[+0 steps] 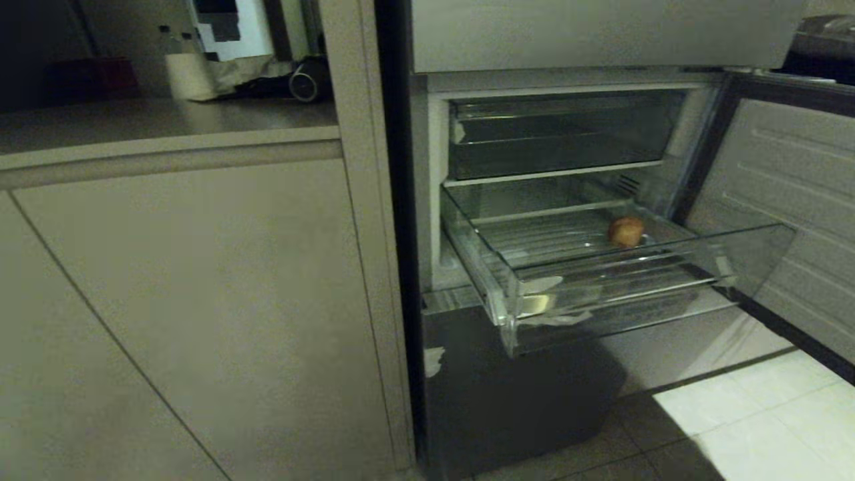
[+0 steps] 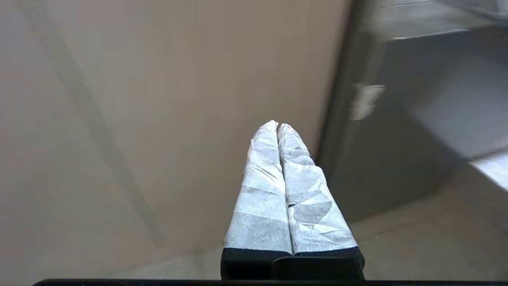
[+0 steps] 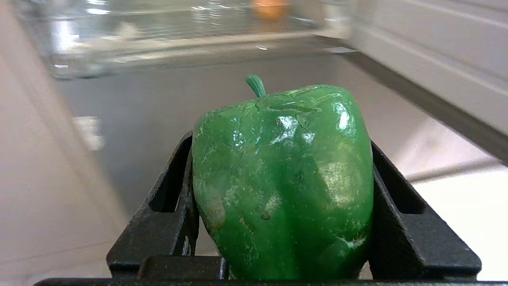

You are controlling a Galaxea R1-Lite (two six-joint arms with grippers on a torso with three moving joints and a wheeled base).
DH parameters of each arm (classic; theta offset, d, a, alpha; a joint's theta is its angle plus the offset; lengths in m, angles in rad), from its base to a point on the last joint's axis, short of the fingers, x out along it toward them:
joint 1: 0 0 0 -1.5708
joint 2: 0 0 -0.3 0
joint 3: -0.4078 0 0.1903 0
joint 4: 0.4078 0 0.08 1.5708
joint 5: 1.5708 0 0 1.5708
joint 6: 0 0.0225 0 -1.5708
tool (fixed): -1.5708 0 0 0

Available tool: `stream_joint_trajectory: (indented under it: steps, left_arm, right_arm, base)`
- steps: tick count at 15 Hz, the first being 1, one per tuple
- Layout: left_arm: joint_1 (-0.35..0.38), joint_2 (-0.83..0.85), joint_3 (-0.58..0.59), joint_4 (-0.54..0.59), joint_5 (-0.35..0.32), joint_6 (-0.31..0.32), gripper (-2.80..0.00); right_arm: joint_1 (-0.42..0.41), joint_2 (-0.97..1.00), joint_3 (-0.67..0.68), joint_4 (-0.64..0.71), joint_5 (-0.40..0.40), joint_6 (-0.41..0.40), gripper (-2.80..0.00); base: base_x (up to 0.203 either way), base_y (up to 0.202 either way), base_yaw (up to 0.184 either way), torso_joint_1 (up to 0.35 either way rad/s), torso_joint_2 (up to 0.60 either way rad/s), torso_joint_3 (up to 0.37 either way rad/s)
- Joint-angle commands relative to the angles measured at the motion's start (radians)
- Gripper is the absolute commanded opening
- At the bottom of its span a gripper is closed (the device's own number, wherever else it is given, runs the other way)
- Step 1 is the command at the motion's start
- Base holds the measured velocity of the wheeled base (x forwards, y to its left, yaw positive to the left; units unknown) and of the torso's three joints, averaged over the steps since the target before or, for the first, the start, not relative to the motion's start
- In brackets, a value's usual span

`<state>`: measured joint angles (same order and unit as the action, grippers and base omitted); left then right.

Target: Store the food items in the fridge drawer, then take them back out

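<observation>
Right gripper (image 3: 282, 190) clamps a green bell pepper (image 3: 283, 178), stem pointing toward the fridge drawer (image 3: 166, 35) ahead and above; left gripper (image 2: 278, 129) closed, empty.

The fridge drawer (image 1: 601, 267) stands pulled out, a round orange item lying inside toward its right rear. A shallower bin (image 1: 561, 133) sits above; cabinets (image 1: 200, 300) stand left.

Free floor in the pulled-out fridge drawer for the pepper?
Fridge drawer: ribbed floor is bare from the left wall across to the round orange item, which occupies the back right. Right pincer grips the green pepper below the drawer front.
</observation>
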<state>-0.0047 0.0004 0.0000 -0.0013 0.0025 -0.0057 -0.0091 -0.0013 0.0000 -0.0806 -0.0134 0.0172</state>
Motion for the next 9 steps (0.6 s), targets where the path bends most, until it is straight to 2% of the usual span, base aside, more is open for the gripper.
stream_joint_trajectory:
  steps: [1, 5, 9]
  left_arm:
    - [0.000, 0.001, 0.000, 0.000, 0.001, 0.000, -2.80]
    - [0.000, 0.001, 0.000, 0.000, 0.001, 0.000, -2.80]
    - [0.000, 0.001, 0.000, 0.000, 0.001, 0.000, -2.80]
  right_arm:
    - [0.000, 0.000, 0.031, -0.001, 0.000, 0.000, -2.80]
    - [0.000, 0.000, 0.031, -0.001, 0.005, -0.011, -2.80]
    - [0.001, 0.014, -0.009, -0.039, 0.002, -0.044, -2.80]
  base:
    - [-0.003, -0.007, 0.178, 0.001, 0.00, -0.001]
    - [0.001, -0.006, 0.152, 0.002, 0.00, 0.001]
    - [0.001, -0.002, 0.015, 0.001, 0.00, 0.000]
